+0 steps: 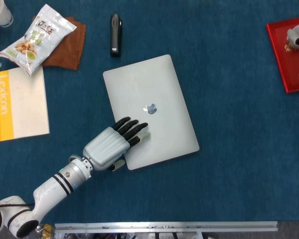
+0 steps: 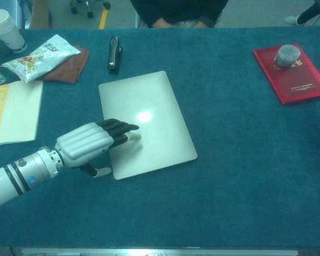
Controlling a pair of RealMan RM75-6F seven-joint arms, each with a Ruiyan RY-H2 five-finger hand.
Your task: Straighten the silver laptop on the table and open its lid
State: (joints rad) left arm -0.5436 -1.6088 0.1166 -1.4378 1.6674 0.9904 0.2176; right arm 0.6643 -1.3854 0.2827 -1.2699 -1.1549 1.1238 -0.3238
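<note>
The silver laptop point(image 1: 149, 94) point(image 2: 149, 106) lies shut at the middle of the blue table, skewed so its near end points to the right. My left hand point(image 1: 114, 142) point(image 2: 93, 141) rests flat on the lid's near left corner, fingers stretched out over the lid and thumb down beside the edge, holding nothing. Of my right hand point(image 2: 312, 10) only a white part and some dark fingers show at the far right edge, above the red book point(image 1: 289, 59) point(image 2: 296, 77); how they stand is unclear.
A black stapler point(image 1: 115, 34) lies just beyond the laptop. At the far left are a snack bag point(image 1: 37, 40) on a brown cloth point(image 1: 65, 47), a yellow and white Lexicon book point(image 1: 20, 104) and a paper cup point(image 2: 5, 29). A round grey object point(image 2: 287, 54) sits on the red book.
</note>
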